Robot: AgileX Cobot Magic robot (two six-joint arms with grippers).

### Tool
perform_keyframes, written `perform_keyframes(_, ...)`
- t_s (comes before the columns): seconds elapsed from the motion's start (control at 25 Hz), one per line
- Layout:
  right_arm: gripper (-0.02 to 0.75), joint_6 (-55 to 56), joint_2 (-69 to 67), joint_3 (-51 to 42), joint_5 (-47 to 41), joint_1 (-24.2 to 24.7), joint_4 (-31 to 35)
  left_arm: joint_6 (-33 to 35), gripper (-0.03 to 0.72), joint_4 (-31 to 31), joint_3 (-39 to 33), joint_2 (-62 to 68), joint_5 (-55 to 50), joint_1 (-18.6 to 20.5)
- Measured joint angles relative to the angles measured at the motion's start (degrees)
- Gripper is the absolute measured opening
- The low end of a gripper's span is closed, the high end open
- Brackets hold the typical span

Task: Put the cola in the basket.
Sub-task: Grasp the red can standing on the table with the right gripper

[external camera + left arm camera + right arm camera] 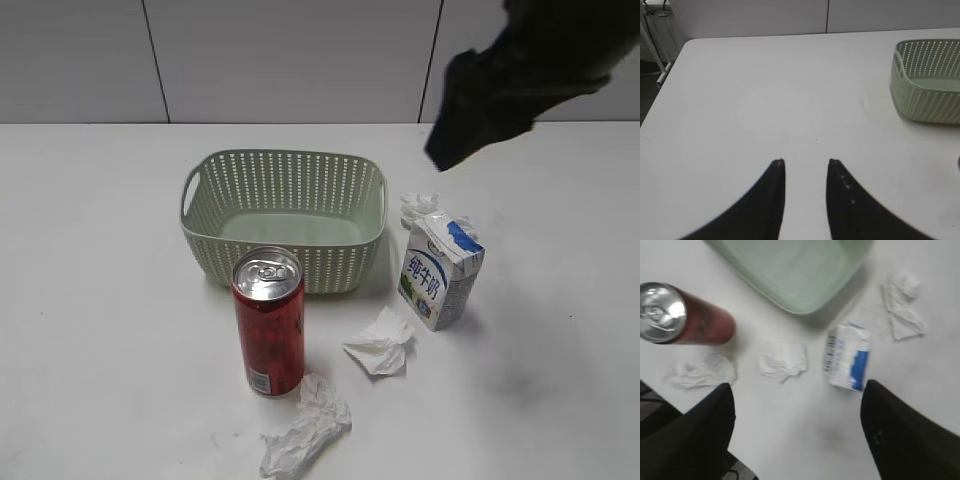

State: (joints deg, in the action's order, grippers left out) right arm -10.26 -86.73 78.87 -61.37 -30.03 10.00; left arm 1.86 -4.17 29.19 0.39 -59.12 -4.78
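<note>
The cola (268, 330) is a tall red can with a silver pull-tab top. It stands upright on the white table just in front of the pale green basket (300, 265), which has nothing in it. My right gripper (470, 110) hangs high above the table at the back right, blurred. In the right wrist view it (797, 386) is wide open and empty, looking down on the cola (700, 322) and the basket (790, 270). My left gripper (806, 161) is open and empty over bare table, with the basket (920, 95) far to its right.
A white-and-blue milk carton (438, 272) stands right of the basket and shows in the right wrist view (847, 357). Crumpled tissues (420, 207) lie beside the cola (380, 345), in front of it (305, 430) and behind the carton.
</note>
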Motion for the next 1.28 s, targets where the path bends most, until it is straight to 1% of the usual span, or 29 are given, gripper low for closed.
perform_keyframes(0.16,0.59,1.2,-4.5,3.3,-0.4,-8.4,2.3,0.0,0.229,0.0,0.0,0.0,0.0,0.0)
perform_keyframes(0.28,0.59,1.3,-8.0,4.8,-0.7,-13.7,2.4,0.0,0.229,0.0,0.0,0.0,0.0,0.0)
perform_keyframes(0.48,0.59,1.4,-14.5,8.1,-1.0,-20.0,0.9,0.0,0.229,0.0,0.0,0.0,0.0,0.0)
perform_keyframes(0.68,0.59,1.4,-19.7,11.2,-1.1,-21.2,0.4,0.0,0.229,0.0,0.0,0.0,0.0,0.0)
perform_keyframes(0.8,0.59,1.4,-22.0,12.2,-1.1,-21.2,-2.2,0.0,0.229,0.0,0.0,0.0,0.0,0.0)
perform_keyframes(0.92,0.59,1.4,-23.1,12.4,-1.1,-21.2,-2.9,0.0,0.229,0.0,0.0,0.0,0.0,0.0)
perform_keyframes(1.28,0.591,1.4,-25.9,12.7,-0.9,-21.2,-1.7,0.0,0.229,0.0,0.0,0.0,0.0,0.0)
